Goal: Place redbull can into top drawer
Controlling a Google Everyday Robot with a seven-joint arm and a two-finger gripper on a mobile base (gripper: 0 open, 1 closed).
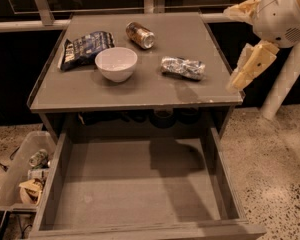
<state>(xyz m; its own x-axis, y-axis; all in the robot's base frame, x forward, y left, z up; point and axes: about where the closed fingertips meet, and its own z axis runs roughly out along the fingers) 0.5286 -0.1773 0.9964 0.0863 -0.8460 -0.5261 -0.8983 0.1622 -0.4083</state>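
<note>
The redbull can [183, 67] is silver with bluish patches and lies on its side on the right part of the grey table [140, 91]. The top drawer [140, 184] is pulled out below the table's front edge and holds nothing; the arm's shadow falls across its bottom. My gripper [236, 46] is at the table's right edge, to the right of the can and not touching it. Its two cream fingers [251, 66] are spread apart and hold nothing.
A white bowl [116, 63], a dark blue chip bag [84, 47] and a brown-gold can [140, 35] are on the table. A clear plastic bin of trash [25, 171] stands on the floor left of the drawer. A rail and dark windows run behind.
</note>
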